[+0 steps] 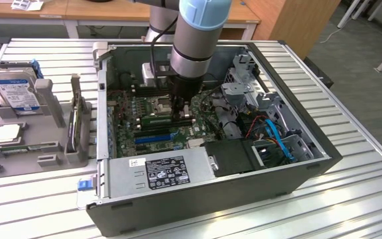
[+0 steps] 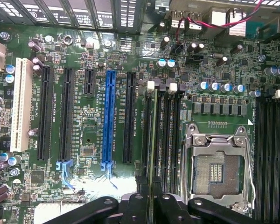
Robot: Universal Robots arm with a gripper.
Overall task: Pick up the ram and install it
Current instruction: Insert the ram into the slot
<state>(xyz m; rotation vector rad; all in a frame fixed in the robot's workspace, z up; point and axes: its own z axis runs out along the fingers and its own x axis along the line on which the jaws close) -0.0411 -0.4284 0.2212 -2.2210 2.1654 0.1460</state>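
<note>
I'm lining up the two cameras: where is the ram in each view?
Exterior view: the ram, a green strip on the motherboard beside the claw.
Wrist view: the ram edge-on along the black memory slots, one end in the claw.
Shared landmark: the long blue slot parallel to it.

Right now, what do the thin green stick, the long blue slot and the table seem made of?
The ram: matt green circuit board, probably fibreglass laminate, seen edge-on. The blue slot: moulded plastic, by its even, slightly glossy colour. The table: ribbed silvery slats with a dull sheen, likely aluminium.
</note>
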